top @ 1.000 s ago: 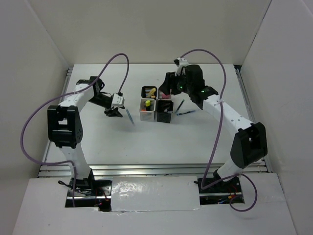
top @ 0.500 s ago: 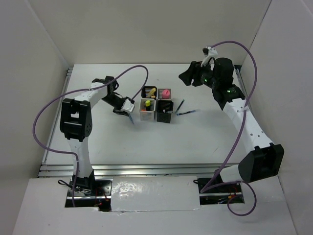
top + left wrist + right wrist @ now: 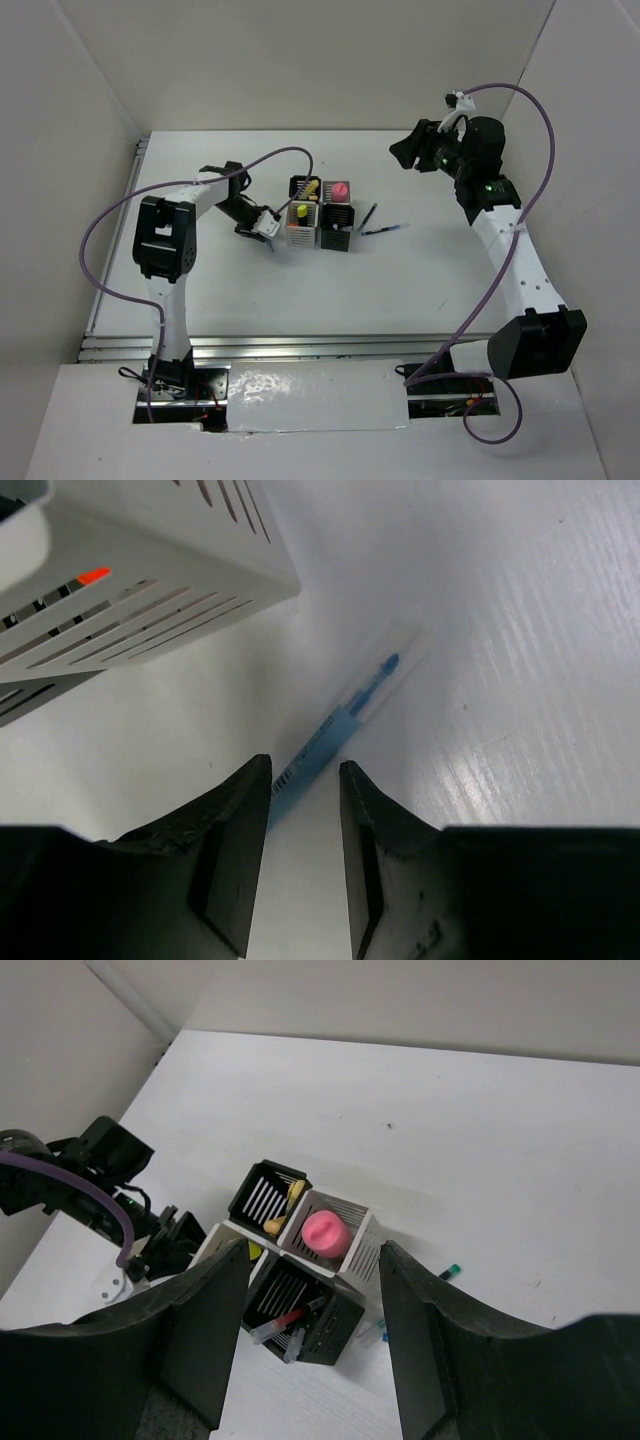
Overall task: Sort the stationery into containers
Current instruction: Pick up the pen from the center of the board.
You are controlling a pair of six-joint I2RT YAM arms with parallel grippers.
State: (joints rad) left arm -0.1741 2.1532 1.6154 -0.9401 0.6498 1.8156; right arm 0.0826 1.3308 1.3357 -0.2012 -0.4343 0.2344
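The left gripper (image 3: 303, 770) is down at the table (image 3: 520, 660), its jaws drawn in to a narrow gap that straddles the near end of a blue pen (image 3: 352, 712). The pen lies flat and slantwise, just beside the slatted wall of the white container (image 3: 150, 590) at the near left of the containers (image 3: 300, 238). A sliver of table seems to show between the barrel and one finger, so I cannot tell whether the pen is actually pinched or only bracketed. The right gripper (image 3: 315, 1250) hangs high over the far right of the table with its jaws wide and nothing in them. From there it looks down on the cluster, where a round pink object (image 3: 325, 1232) stands in one white cup. Two more pens (image 3: 375, 224) lie on the table just right of the cluster. The blue pen should be light and stiff, with a smooth round barrel likely to roll or swivel under a squeeze. The solid coloured barrel is the place to hold it, not the clear cap, and nearer its middle, since a grip at the very end may let it swing.
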